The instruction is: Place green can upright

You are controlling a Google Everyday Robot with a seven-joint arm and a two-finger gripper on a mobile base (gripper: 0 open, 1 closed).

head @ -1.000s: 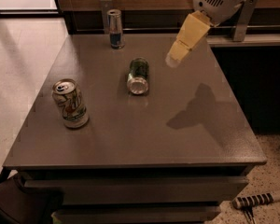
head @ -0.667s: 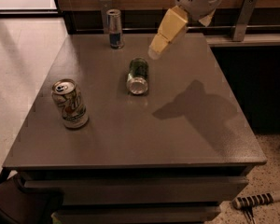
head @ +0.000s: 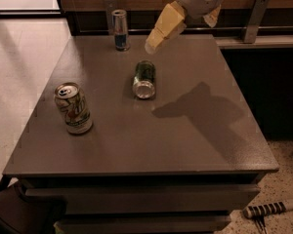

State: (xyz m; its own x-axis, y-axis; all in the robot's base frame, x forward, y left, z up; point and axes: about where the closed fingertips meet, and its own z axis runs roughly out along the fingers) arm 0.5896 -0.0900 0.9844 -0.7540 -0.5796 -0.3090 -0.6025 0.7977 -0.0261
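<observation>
The green can [head: 144, 77] lies on its side near the middle of the grey table [head: 195, 145], with its shiny silver end towards the camera. My gripper [head: 181, 35] hangs in the air above the table's far side, just behind and slightly right of the can, not touching it. It is open and empty: one pale yellow finger [head: 163, 27] points down-left towards the can, and the other finger [head: 212, 16] shows only partly at the right.
A white can with green-red print [head: 73, 107] stands upright at the table's left. A slim silver-and-blue can [head: 120, 29] stands at the far edge. A wall rail runs behind the table. A striped tool [head: 268, 209] lies on the floor at lower right.
My gripper has moved left across the far side of the table, from the right of the green can to just behind it. Its shadow moved left too. The cans have not moved.
</observation>
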